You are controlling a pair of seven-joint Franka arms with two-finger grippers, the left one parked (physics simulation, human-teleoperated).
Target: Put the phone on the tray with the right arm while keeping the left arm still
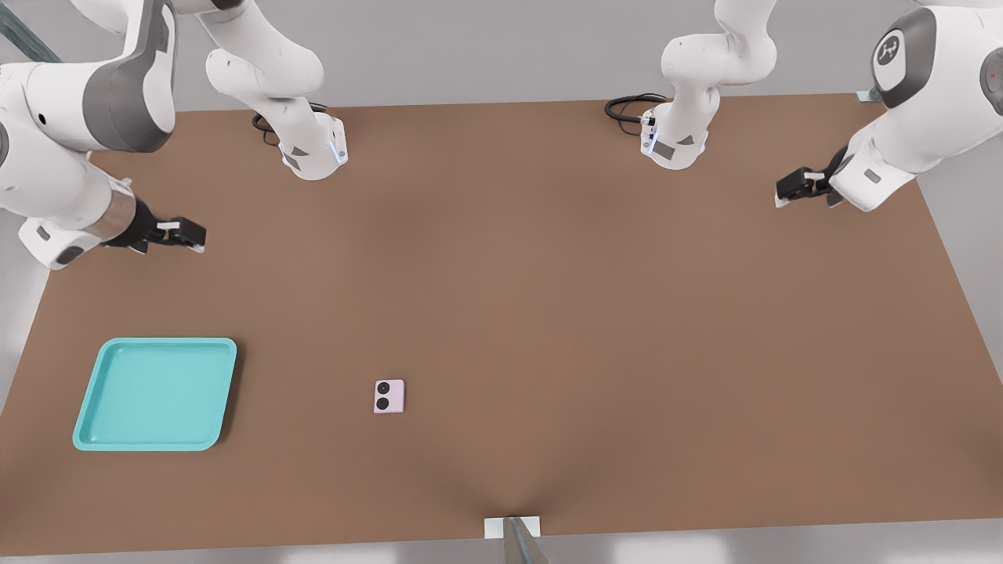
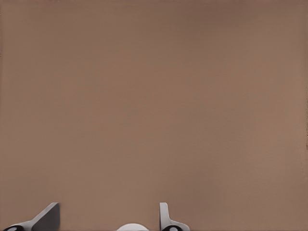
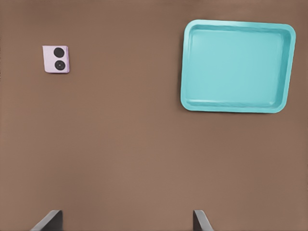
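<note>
Two fingertips only of our open black hand (image 3: 127, 220) visible, cropped, above brown desk (image 1: 548, 313), small pink phone (image 1: 389, 396) apart from turquoise square tray (image 1: 157, 394).

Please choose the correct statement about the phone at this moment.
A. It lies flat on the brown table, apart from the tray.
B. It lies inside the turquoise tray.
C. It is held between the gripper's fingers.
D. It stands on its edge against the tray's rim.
A: the phone lies flat on the table, well clear of the tray; the gripper hangs open, far from both.
</note>
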